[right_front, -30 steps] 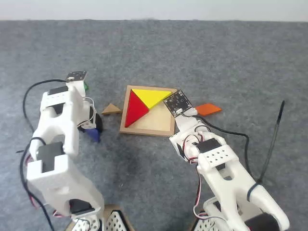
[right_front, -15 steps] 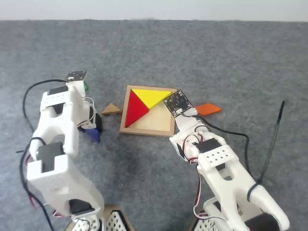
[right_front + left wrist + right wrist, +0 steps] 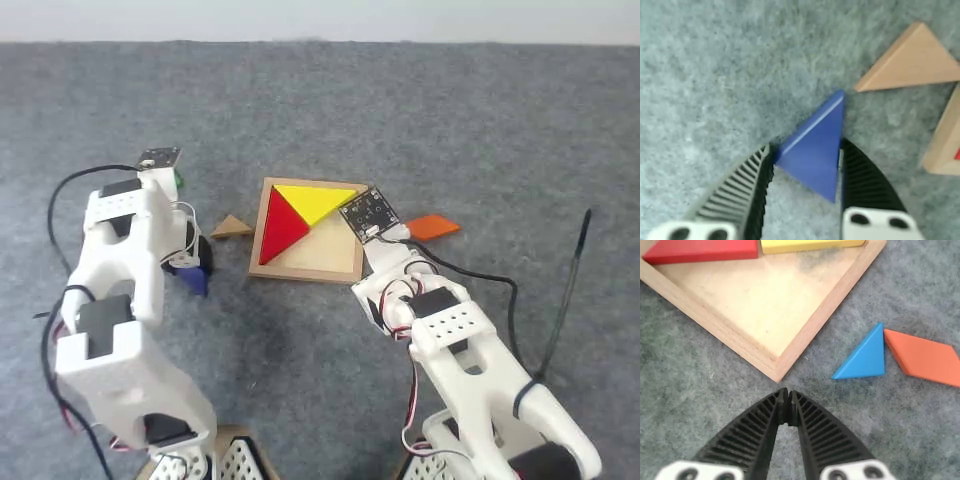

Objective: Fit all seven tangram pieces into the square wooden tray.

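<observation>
the square wooden tray [image 3: 330, 256] lay on the grey mat between the two arms. a red triangle [image 3: 279, 232] and a yellow triangle [image 3: 316, 201] were already seated in it, their short edges meeting along a diagonal. the rest of its floor was bare, so five pieces seemed left to fit.

the piece in hand was a dark blue triangle [image 3: 815, 145], off to the left of the tray, with a tan triangle [image 3: 912, 60] lying between the two. the left gripper [image 3: 805, 148] pinched it, one ribbed finger at its blunt corner and the other on the long side opposite, probably because that flat side kept the piece from twisting. its sharp tip pointed away from the wrist toward the tan triangle, and its long axis ran out from between the fingers along that same line. whether it rested on the mat or hung just above it could not be told.

the right gripper [image 3: 785, 410] hovered just off the tray's near right corner, fingers pressed together on nothing, seemingly parked out of the way. beyond it a light blue triangle [image 3: 864, 359] and an orange parallelogram [image 3: 922, 357] lay on the mat, touching or nearly so at a corner, likely placed within that arm's reach.
</observation>
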